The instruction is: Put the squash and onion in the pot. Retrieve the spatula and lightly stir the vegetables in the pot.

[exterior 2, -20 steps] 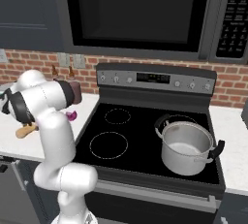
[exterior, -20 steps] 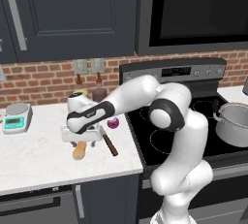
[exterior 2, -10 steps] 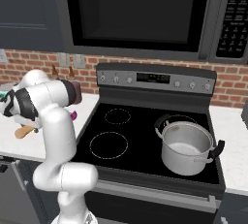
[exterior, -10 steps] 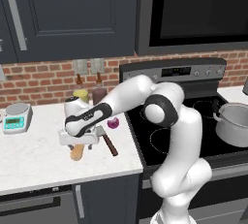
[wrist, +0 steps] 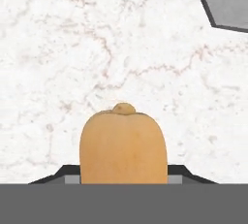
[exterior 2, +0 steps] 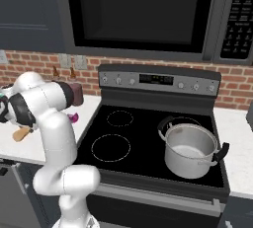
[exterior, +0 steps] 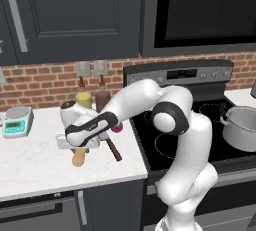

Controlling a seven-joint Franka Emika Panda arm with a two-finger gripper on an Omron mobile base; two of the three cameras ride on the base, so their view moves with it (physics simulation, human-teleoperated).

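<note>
Squash (wrist: pixel 123 145) lies on the white marble counter (wrist: pixel 72 48), its end poking out below the gripper (exterior: pixel 80 145). Jaws flank its sides; grip contact unclear. Onion (exterior: pixel 117 127) and spatula (exterior: pixel 113 149) just beside. Pot (exterior 2: pixel 189 149) sits well apart on the stove (exterior 2: pixel 128 148).

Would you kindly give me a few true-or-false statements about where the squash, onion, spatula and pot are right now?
1. The squash lies on the white counter, between the gripper's fingers. True.
2. The pot already holds the onion. False: the pot is empty; the onion sits on the counter beside the stove.
3. The pot stands on the stove's front right burner. True.
4. The spatula is in the pot. False: it lies on the counter near the squash.
5. The gripper hangs over the stove. False: it is over the counter.
</note>
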